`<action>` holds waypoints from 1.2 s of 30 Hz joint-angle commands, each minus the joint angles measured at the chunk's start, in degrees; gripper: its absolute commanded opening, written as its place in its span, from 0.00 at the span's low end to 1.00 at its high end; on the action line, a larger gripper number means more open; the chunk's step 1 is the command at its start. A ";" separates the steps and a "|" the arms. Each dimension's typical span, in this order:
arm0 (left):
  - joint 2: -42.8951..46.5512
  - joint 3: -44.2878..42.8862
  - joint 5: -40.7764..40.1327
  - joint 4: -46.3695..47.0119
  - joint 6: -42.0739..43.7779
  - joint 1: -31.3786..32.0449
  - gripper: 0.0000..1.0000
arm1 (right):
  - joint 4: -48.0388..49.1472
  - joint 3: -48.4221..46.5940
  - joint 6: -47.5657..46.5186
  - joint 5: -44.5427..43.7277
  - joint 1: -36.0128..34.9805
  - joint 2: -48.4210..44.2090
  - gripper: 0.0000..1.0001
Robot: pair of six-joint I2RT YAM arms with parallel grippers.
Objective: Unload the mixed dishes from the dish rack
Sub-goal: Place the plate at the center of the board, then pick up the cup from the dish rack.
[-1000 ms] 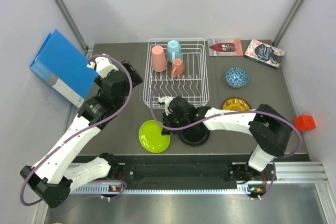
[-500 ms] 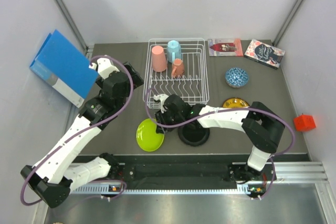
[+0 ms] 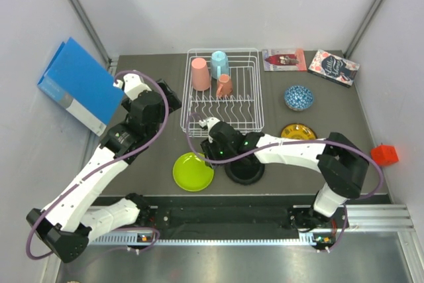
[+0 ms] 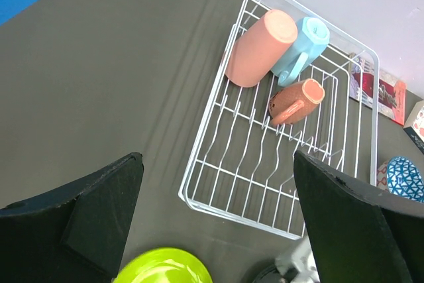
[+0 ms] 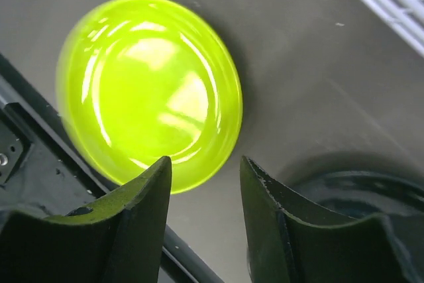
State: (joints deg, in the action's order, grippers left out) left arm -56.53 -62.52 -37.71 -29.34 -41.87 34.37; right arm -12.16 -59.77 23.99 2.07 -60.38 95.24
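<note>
The white wire dish rack (image 3: 260, 95) (image 4: 218, 198) stands at the back middle. It holds a pink cup (image 3: 200, 74) (image 4: 260, 48), a light blue mug (image 3: 220, 63) (image 4: 303, 39) and a salmon cup (image 3: 224, 86) (image 4: 295, 101). A lime-green plate (image 3: 193, 171) (image 5: 149, 87) lies flat on the table in front of the rack. My right gripper (image 3: 211, 152) (image 5: 205, 164) hovers open just above the plate's right edge, holding nothing. A black plate (image 3: 245, 167) lies beside it. My left gripper (image 3: 170, 99) (image 4: 216, 157) is wide open, left of the rack.
A blue patterned bowl (image 3: 299, 97) and a yellow patterned plate (image 3: 297, 131) sit right of the rack. Two books (image 3: 284, 59) (image 3: 334, 67) lie at the back right. A blue binder (image 3: 78, 85) leans on the left wall. A red cube (image 3: 384, 155) sits at the right edge.
My right gripper has opened and let go of the lime-green plate, which now rests flat on the table. The left arm has hardly moved.
</note>
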 commanded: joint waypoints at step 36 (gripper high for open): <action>-9.56 -2.52 7.92 3.93 6.36 0.08 0.99 | -5.39 -27.57 -1.40 -23.77 24.25 -2.89 0.79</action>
State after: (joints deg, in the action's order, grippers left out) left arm -68.71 -65.04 -30.63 -28.58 -36.77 34.39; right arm -18.02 -75.20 22.59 -26.70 -36.93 83.94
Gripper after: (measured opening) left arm 0.991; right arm 0.796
